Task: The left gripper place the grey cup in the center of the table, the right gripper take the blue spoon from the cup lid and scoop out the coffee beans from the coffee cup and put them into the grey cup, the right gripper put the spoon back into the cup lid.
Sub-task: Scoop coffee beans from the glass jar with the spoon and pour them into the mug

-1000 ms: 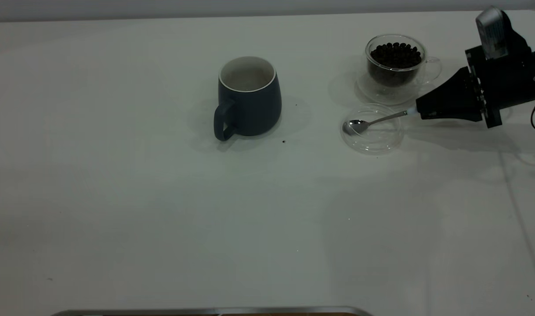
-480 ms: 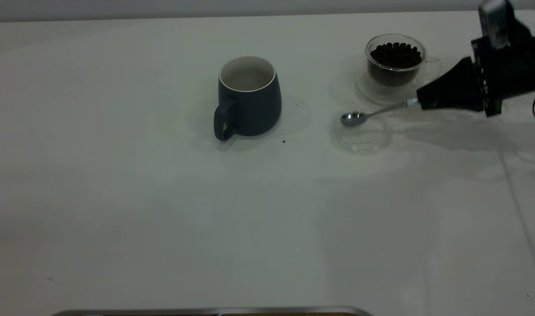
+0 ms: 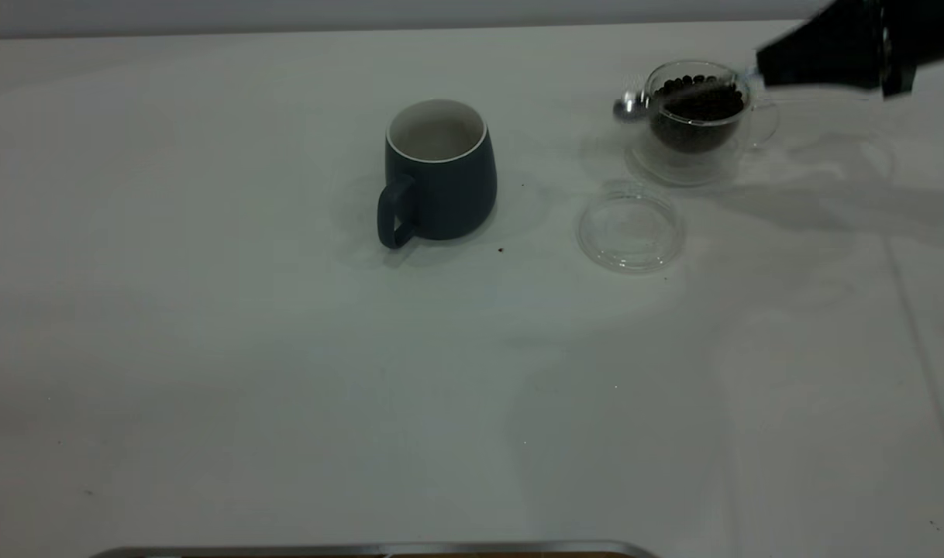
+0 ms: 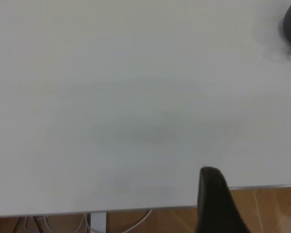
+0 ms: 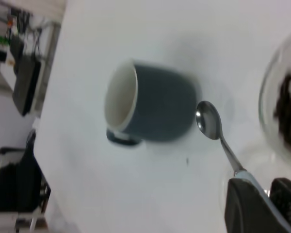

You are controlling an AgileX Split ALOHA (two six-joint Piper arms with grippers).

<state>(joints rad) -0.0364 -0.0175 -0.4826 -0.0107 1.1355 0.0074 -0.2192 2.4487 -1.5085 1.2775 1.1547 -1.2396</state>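
The grey cup [image 3: 437, 170] stands upright mid-table with its handle toward the front left, and also shows in the right wrist view [image 5: 150, 109]. My right gripper [image 3: 760, 68] is shut on the pale handle end of the blue spoon [image 3: 629, 107], raised in the air. The spoon's shaft crosses over the coffee cup [image 3: 697, 116], and its bowl [image 5: 208, 119] hangs just past the rim on the grey cup's side. Coffee beans [image 3: 698, 97] fill the coffee cup. The cup lid [image 3: 631, 231] lies bare in front of it. My left gripper [image 4: 254, 208] is open at the table's edge.
The white table [image 3: 286, 372] carries a few dark specks, one [image 3: 501, 250] just right of the grey cup. A metal strip [image 3: 379, 549] runs along the table's front edge. Wooden floor [image 4: 271, 204] and cables [image 4: 63, 223] show beyond the edge by the left gripper.
My right gripper lifted the spoon off the cup lid and carried it up and back over the coffee cup. The lid slid a little to the left.
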